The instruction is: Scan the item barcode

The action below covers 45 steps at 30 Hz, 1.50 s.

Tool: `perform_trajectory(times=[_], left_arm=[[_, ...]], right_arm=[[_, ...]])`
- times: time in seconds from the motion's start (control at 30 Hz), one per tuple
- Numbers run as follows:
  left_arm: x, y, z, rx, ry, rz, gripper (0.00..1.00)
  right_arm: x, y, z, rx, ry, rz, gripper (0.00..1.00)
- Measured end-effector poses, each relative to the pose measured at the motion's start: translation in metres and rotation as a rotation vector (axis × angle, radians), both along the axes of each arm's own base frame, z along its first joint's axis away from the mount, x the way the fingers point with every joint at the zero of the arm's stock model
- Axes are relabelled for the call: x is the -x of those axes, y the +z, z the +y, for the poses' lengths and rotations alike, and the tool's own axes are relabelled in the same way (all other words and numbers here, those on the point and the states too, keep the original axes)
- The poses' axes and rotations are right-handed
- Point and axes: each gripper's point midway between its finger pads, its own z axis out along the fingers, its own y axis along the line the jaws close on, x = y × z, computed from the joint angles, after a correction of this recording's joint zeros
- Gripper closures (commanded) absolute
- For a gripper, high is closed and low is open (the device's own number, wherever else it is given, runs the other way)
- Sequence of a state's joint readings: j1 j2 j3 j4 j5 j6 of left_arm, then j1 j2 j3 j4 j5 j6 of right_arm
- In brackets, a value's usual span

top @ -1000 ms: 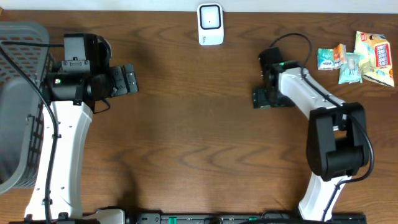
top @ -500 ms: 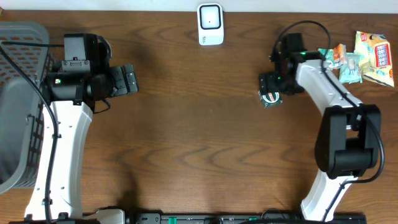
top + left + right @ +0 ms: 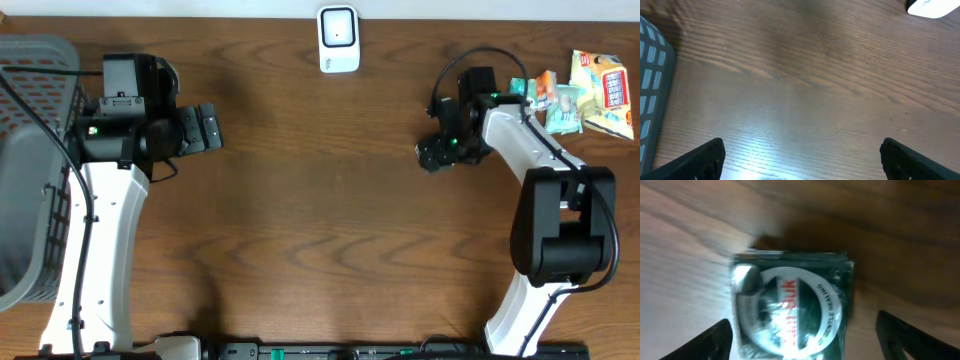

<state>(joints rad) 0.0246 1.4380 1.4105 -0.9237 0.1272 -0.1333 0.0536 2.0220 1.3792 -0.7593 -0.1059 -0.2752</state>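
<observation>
The right gripper [image 3: 804,325] is spread over the dark packet [image 3: 790,300]; the left gripper [image 3: 207,128] is spread too. Only tabletop [image 3: 330,200] separates packet from scanner [image 3: 338,40], farther left; snack packs [image 3: 590,90] lie right.

Reading the desk [image 3: 320,230] from above as a clock face. Finding the scanner [image 3: 338,38] at twelve, by the far edge; the basket [image 3: 30,170] at nine, at the left edge; a heap of snack packets [image 3: 603,92] at two. Finding one packet [image 3: 790,310] lying on the desk at three, between the tips of the right pincer [image 3: 806,332]; the left pincer [image 3: 207,128] hanging at ten.
</observation>
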Motion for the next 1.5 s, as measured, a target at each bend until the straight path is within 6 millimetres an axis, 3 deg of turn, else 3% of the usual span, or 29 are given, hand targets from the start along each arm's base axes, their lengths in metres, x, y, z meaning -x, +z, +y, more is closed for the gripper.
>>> perform_trajectory(times=[0.27, 0.67, 0.9, 1.07, 1.33, 1.4, 1.43, 1.5], left_arm=[[0.000, 0.000, 0.000, 0.000, 0.000, 0.000, 0.02], [0.000, 0.000, 0.000, 0.000, 0.000, 0.000, 0.02], [0.000, 0.000, 0.000, 0.000, 0.000, 0.000, 0.02], [0.000, 0.000, 0.000, 0.000, 0.000, 0.000, 0.02], [0.000, 0.000, 0.000, 0.000, 0.000, 0.000, 0.02], [0.000, 0.000, 0.000, 0.000, 0.000, 0.000, 0.02], [0.000, 0.000, 0.000, 0.000, 0.000, 0.000, 0.02], [0.000, 0.000, 0.000, 0.000, 0.000, 0.000, 0.02]], right_arm=[[0.000, -0.010, -0.004, 0.038, 0.024, -0.036, 0.10], [0.001, -0.011, 0.025, 0.039, 0.143, -0.055, 0.27], [0.002, -0.010, 0.031, 0.014, 0.155, -0.051, 0.26], [0.007, -0.009, 0.060, -0.042, 0.215, -0.053, 0.26], [0.033, -0.007, 0.142, -0.079, 0.411, -0.057, 0.26], [0.035, -0.005, 0.150, -0.068, 0.402, -0.055, 0.21], [0.035, -0.003, 0.150, -0.057, 0.377, -0.050, 0.14], [0.027, 0.005, 0.146, -0.028, 0.313, -0.056, 0.09]])
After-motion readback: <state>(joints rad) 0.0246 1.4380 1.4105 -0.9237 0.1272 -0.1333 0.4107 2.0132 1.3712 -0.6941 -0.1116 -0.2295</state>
